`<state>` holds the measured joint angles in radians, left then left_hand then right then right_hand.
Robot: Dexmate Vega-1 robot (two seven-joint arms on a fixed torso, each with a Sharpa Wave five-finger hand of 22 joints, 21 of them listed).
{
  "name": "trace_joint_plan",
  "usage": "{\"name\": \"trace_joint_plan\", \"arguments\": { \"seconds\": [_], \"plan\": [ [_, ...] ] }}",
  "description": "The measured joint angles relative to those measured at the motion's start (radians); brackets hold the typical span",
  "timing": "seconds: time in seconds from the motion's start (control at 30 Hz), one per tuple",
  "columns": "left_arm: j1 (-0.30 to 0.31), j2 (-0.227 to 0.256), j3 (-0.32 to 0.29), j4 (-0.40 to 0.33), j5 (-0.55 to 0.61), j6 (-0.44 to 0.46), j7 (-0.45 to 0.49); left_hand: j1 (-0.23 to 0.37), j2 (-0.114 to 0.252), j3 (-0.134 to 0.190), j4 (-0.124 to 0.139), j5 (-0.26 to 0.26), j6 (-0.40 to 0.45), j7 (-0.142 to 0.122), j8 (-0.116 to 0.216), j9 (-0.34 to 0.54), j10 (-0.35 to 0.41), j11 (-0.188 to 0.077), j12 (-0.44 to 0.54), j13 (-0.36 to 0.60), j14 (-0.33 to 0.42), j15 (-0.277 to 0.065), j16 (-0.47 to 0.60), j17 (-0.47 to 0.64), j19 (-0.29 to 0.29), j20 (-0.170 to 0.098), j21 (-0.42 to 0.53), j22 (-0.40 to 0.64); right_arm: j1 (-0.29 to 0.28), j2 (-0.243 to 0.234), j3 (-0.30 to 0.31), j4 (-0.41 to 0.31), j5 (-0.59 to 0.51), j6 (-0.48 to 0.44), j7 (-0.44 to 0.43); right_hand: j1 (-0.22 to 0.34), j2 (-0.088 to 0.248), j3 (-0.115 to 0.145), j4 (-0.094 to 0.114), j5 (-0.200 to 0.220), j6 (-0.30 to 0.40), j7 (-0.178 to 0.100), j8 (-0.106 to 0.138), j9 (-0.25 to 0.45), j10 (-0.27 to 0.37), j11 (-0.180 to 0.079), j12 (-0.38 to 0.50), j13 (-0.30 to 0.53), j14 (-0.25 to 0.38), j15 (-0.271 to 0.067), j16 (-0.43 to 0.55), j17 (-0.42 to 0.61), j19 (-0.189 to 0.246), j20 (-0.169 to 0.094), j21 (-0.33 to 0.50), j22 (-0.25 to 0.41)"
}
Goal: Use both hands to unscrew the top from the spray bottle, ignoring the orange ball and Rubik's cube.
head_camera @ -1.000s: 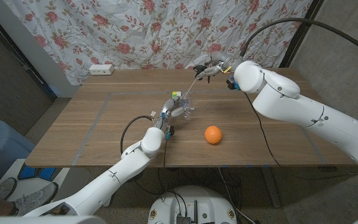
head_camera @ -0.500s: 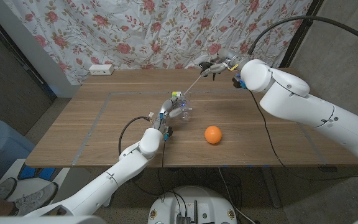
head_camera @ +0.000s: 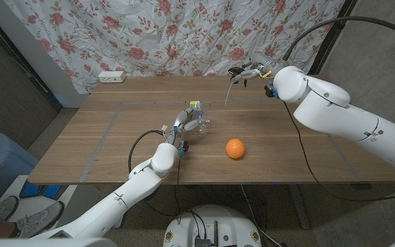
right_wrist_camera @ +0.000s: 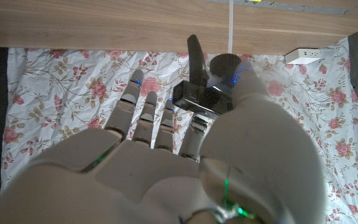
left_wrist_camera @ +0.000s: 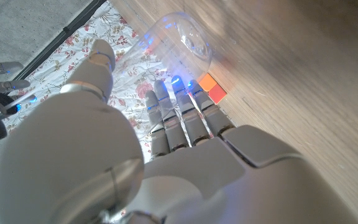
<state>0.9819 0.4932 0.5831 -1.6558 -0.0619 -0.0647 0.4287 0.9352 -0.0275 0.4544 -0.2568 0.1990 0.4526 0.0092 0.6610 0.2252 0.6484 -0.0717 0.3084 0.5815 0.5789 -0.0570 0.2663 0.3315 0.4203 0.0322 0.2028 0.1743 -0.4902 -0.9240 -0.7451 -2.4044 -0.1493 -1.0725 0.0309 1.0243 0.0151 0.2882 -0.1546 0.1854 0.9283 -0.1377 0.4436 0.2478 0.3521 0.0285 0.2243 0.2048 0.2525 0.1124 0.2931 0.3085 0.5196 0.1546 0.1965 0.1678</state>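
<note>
My left hand [head_camera: 187, 125] grips the clear bottle [head_camera: 199, 123] near the middle of the table; the bottle [left_wrist_camera: 179, 37] also shows past the fingers in the left wrist view. My right hand [head_camera: 251, 71] is raised at the back right and holds the black spray top [head_camera: 238, 73]. Its thin white tube [head_camera: 228, 92] hangs free, to the right of the bottle. In the right wrist view the spray top [right_wrist_camera: 202, 90] sits between the fingers of the right hand [right_wrist_camera: 185, 155], with the tube [right_wrist_camera: 231, 25] running away from it.
A Rubik's cube [head_camera: 195, 105] sits just behind the bottle, and shows as the cube [left_wrist_camera: 211, 88] in the left wrist view. The orange ball [head_camera: 234, 148] lies to the bottle's right. A white power strip [head_camera: 112, 76] lies at the back left edge, before a floral curtain [head_camera: 149, 34].
My right hand has carried the spray top to the right and away from the bottle; the tube now hangs clear of it. The left hand keeps its hold on the bottle.
</note>
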Motion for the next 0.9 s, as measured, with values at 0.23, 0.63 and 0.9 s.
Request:
{"name": "trace_joint_plan", "arguments": {
  "seconds": [0.23,0.63,0.9],
  "plan": [
    [0.011,0.009,-0.009,-0.017,-0.001,0.01,0.003,-0.003,-0.003,0.0,0.0,0.0,0.0,0.0,0.0,-0.002,0.004,-0.003,-0.001,0.0,0.0,0.0,0.0,0.0,0.0,0.0,0.0,0.0,-0.024,-0.018,0.016,0.004,0.014,-0.011,-0.041,-0.004,0.004,0.0,0.0,0.0,0.0,0.0,0.0,-0.001,0.004,-0.004,0.0,0.0,0.008,-0.009,0.0,0.0,0.004,-0.014,-0.005,0.0],
    [0.017,0.018,-0.021,-0.032,-0.008,0.028,0.008,-0.003,-0.003,0.0,0.0,0.0,0.0,0.0,0.002,0.0,0.004,-0.003,-0.004,0.0,0.0,0.0,0.0,0.0,0.0,0.0,0.0,0.0,-0.097,-0.039,0.068,0.038,0.049,-0.005,-0.113,-0.004,0.003,-0.001,-0.001,0.0,0.0,0.0,0.0,-0.001,0.009,-0.002,0.0,0.0,0.008,-0.016,0.008,0.0,0.011,-0.021,-0.005,0.0],
    [0.015,0.017,-0.027,-0.032,-0.014,0.028,0.009,-0.002,-0.002,0.0,0.0,0.0,0.0,0.0,0.002,0.0,0.004,-0.004,-0.004,0.0,0.0,0.0,0.0,0.0,0.0,0.0,0.0,0.0,-0.14,-0.04,0.102,0.072,0.079,0.018,-0.158,-0.003,0.003,-0.001,-0.001,-0.001,0.0,0.0,0.0,-0.004,0.014,-0.007,0.0,0.0,0.014,-0.022,0.008,0.0,0.011,-0.021,-0.005,0.0]
  ]
}}
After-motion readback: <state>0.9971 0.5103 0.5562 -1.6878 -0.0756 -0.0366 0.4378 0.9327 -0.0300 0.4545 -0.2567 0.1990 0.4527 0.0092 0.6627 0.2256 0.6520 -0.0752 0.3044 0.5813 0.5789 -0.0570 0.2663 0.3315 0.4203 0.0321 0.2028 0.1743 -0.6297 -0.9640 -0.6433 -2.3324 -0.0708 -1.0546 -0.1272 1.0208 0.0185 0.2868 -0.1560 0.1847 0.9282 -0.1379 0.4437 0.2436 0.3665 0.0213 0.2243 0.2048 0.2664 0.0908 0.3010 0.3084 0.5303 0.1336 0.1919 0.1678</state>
